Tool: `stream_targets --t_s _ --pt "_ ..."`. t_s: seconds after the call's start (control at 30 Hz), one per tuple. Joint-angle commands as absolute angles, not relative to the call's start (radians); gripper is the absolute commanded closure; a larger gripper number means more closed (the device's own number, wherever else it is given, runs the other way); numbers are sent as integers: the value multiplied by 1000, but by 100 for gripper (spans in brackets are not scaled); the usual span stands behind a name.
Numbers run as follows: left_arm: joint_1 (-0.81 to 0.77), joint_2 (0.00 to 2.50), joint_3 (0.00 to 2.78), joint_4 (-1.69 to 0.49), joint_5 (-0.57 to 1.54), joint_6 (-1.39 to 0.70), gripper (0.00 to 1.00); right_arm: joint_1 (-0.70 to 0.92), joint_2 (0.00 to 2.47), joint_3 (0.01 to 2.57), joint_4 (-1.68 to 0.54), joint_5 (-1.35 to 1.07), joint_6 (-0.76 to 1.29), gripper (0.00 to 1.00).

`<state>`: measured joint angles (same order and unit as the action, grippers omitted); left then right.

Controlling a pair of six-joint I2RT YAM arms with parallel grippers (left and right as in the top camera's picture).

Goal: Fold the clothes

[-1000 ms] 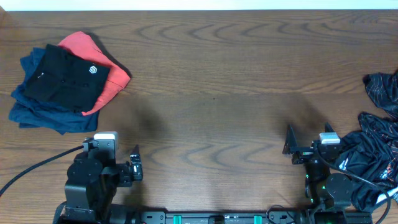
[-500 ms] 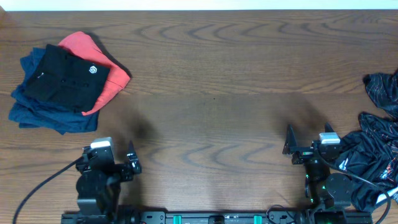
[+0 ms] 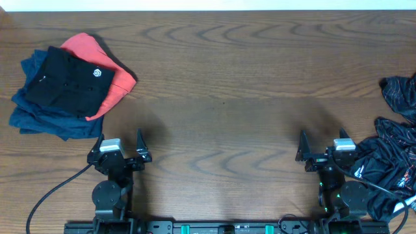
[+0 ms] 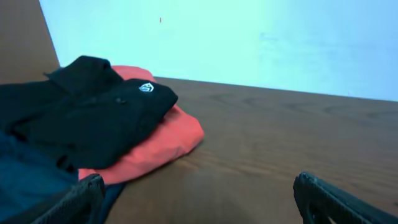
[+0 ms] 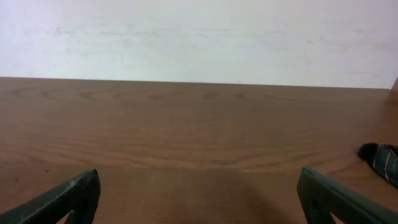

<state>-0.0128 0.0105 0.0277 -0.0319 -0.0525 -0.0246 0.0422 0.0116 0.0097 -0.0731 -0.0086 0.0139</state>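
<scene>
A brown wood-grain surface [image 3: 221, 71] seen from above, bare across its middle. At far left lies a neat stack of clothes. A matte black shirt [image 3: 68, 81] with a small white round logo is on top, a coral-red garment [image 3: 122, 83] lies under it, and a navy one [image 3: 39, 120] is at the bottom. At the right edge, a loose crumpled pile of black garments [image 3: 393, 159] with a faint sheen lies close against the right arm [image 3: 341, 192]. Both arms sit folded low at the near edge, well apart, pointing across the surface. The left arm [image 3: 110, 195] has the stack ahead and to its left. The left jaws stand wide apart, holding nothing. The right jaws are likewise spread, with only bare wood between them. A pale wall [image 5: 199, 37] backs the surface.
</scene>
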Motion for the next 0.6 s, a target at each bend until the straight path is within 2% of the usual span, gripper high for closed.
stream_targets --t_s 0.0,0.57 --pt "-7 2 4 -72 -41 -16 2 33 5 5 -73 -15 2 1" --pt "-7 4 4 -70 -1 -16 2 33 5 5 -73 -15 2 1"
